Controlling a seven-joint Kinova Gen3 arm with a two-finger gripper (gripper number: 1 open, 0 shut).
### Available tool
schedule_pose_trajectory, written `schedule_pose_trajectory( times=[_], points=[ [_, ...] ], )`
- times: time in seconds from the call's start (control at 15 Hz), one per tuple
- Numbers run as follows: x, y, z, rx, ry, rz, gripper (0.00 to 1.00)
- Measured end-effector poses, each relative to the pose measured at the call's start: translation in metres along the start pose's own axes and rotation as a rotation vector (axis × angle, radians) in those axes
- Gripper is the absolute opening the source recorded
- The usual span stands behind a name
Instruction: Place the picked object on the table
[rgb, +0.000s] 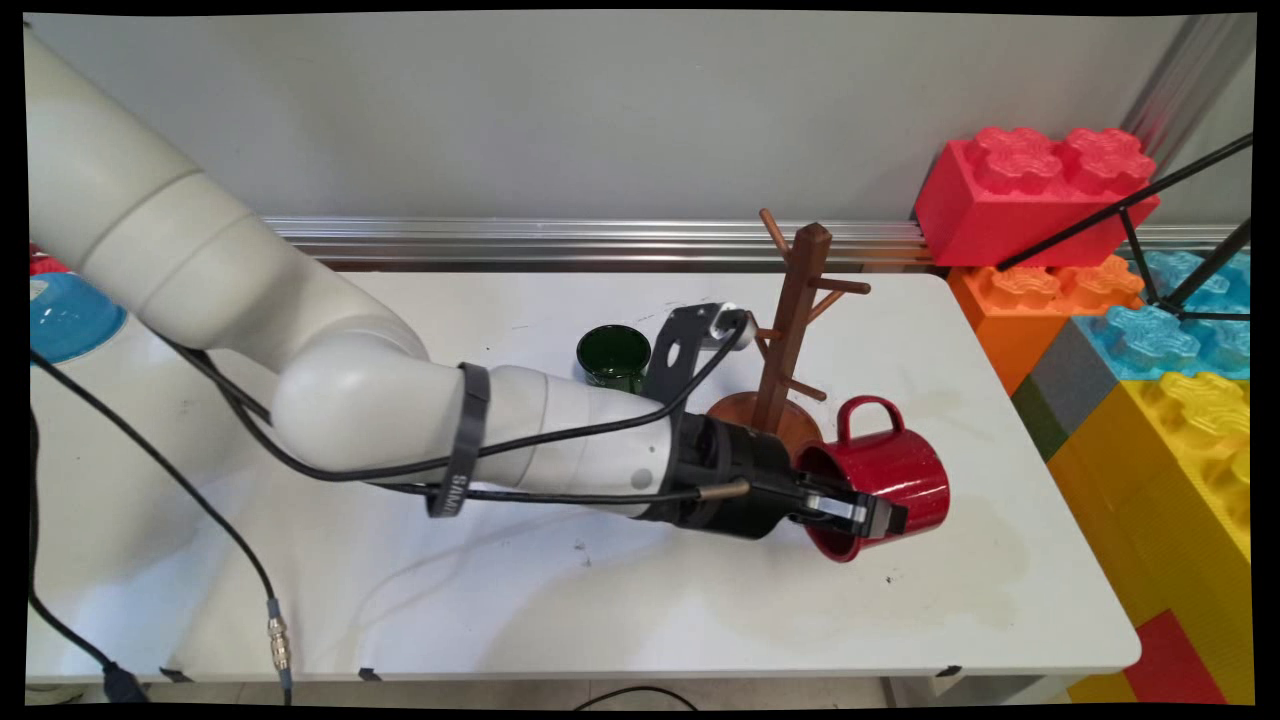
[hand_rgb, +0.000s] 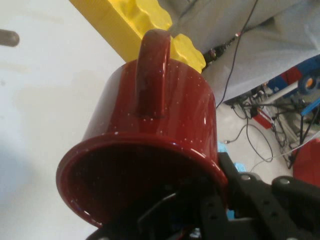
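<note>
One red mug (rgb: 885, 480) hangs tipped on its side above the white table (rgb: 600, 590), its rim pinched between the black gripper's (rgb: 880, 517) closed fingers, beside a wooden mug tree (rgb: 790, 330) and green cup (rgb: 613, 355).

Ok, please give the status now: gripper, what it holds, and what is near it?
Gripper shut on red mug, clamped at the rim. Mug held sideways, handle up. Wooden mug tree just behind it; green cup farther back.
</note>
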Motion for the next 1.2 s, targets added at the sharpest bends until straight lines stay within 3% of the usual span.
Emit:
schedule_pose_trajectory(
  times=[0.73, 1.2],
  points=[
    [0.018, 0.006, -0.049, 0.022, -0.065, 0.072, 0.0],
    [0.04, 0.016, -0.076, 0.019, -0.148, 0.185, 0.0]
  ],
)
